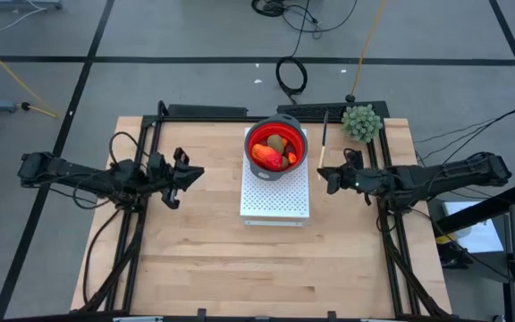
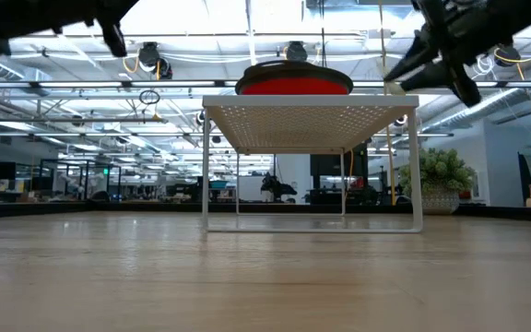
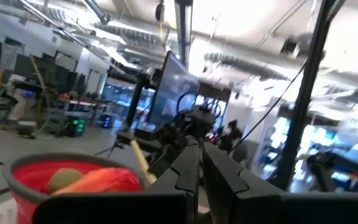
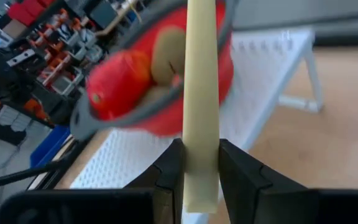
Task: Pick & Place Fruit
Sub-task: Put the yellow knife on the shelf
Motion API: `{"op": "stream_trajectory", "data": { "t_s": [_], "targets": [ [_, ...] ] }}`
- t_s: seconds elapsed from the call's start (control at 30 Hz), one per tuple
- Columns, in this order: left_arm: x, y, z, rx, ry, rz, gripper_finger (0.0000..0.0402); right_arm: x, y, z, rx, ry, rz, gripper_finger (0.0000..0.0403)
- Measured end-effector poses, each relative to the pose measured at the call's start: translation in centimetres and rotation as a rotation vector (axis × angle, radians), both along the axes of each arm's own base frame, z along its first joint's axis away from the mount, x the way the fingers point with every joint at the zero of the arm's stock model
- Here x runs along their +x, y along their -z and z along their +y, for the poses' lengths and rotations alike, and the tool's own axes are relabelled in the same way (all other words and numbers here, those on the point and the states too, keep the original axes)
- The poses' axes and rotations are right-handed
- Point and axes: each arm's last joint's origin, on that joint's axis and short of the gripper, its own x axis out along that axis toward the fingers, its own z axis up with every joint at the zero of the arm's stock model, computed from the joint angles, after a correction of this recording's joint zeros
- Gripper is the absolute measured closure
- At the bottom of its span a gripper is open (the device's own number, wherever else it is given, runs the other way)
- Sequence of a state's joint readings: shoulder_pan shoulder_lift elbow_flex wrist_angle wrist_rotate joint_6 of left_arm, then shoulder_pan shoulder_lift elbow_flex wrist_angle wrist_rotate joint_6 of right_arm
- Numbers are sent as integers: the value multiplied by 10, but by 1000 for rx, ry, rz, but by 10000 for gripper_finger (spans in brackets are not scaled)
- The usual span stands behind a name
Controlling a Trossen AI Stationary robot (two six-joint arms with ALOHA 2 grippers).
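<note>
A red bowl (image 1: 276, 143) with a grey rim stands on a white perforated stand (image 1: 275, 201) at the table's far middle. In it lie the fruit: a red-orange piece (image 4: 114, 84) and a brown-green oval (image 4: 169, 53). My right gripper (image 1: 327, 179) hovers just right of the stand, shut on a knife (image 1: 323, 143) with a cream handle and a dark blade that points toward the far edge. My left gripper (image 1: 186, 174) hangs left of the stand, shut and holding nothing (image 3: 201, 165). My right gripper pinches the knife's cream handle (image 4: 201, 165) between its two fingers, close to the handle's free end. The fingers come from the table's right and lie across the handle. The knife is lifted clear of the table, and its long part reaches out past the fingers beside the bowl.
A green spiky ball plant (image 1: 362, 122) stands at the far right corner, behind my right arm. The stand's thin legs (image 2: 419, 166) rest on the wooden tabletop (image 1: 257, 268), which stretches bare toward the near edge. Black frame rails run along both sides.
</note>
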State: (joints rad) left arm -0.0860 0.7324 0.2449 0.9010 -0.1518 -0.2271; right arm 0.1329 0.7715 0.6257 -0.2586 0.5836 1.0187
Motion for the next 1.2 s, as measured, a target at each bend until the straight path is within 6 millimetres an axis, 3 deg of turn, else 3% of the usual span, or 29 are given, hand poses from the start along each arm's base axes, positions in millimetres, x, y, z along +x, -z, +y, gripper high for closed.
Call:
{"op": "stream_trajectory", "data": {
  "t_s": [0.23, 0.4, 0.83, 1.2],
  "targets": [
    [21, -40, -2, 29, -102, 199, 383, 1, -30, -2, -157, 13, -8, 336],
    [46, -66, -4, 44, -108, 243, 383, 1, -41, -5, -245, 22, 7, 336],
    [135, -101, -14, 153, -136, 288, 383, 12, -58, -6, -420, -11, -53, 336],
    [195, -128, -9, 303, -201, 384, 374, 14, -64, -6, -496, -22, -69, 336]
  ]
}}
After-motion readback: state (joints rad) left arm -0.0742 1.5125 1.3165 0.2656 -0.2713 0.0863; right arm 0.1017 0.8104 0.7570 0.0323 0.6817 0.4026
